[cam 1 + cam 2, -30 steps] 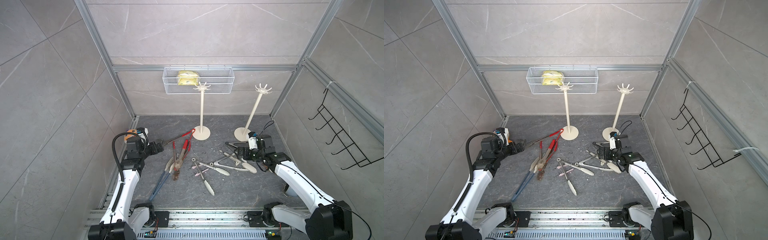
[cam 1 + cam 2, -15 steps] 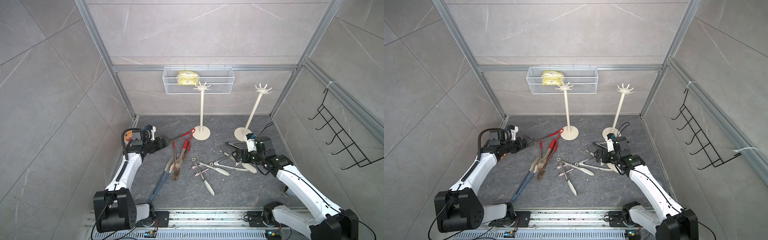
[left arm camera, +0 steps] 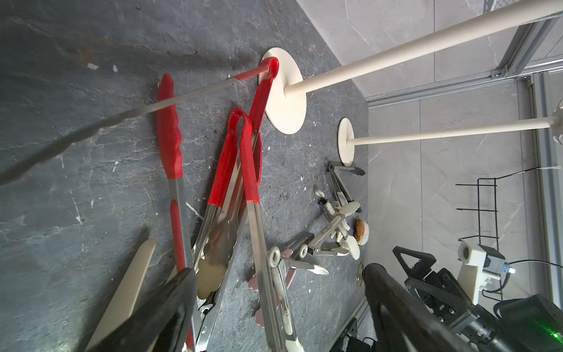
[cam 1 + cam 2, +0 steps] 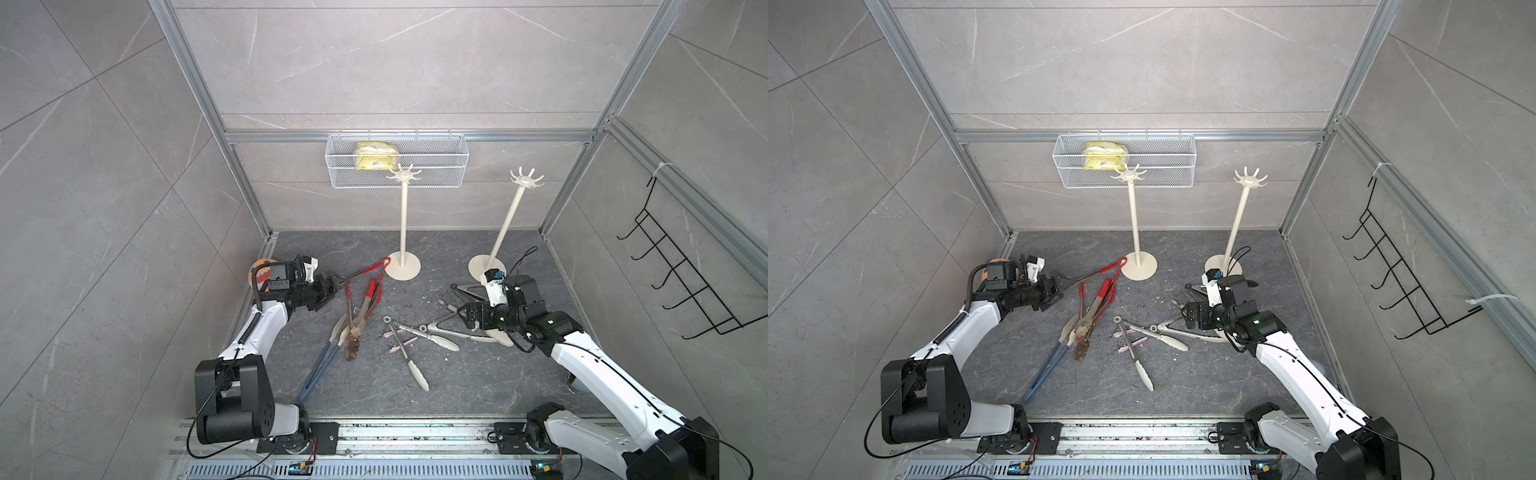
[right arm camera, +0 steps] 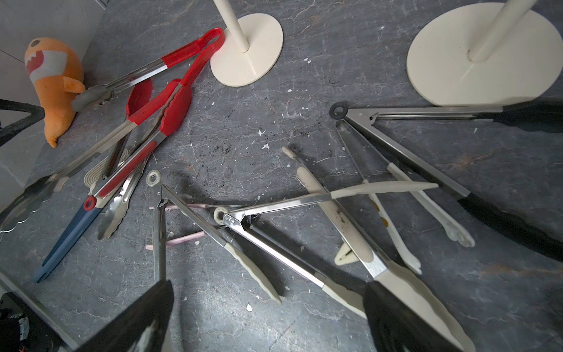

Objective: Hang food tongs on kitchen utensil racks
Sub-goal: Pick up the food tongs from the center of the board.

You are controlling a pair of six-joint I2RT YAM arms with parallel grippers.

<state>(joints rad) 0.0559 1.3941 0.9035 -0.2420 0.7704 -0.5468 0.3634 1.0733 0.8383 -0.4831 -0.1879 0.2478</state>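
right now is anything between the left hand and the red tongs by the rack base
Nothing visible. The open left hand is right at the steel tip of those tongs; their red loop lies at the rack base. Contact is unclear.

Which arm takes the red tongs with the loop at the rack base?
Left, probably. The left gripper is open right beside the steel tips of the red tongs. The right gripper is open over the cream-tipped tongs, across the floor.
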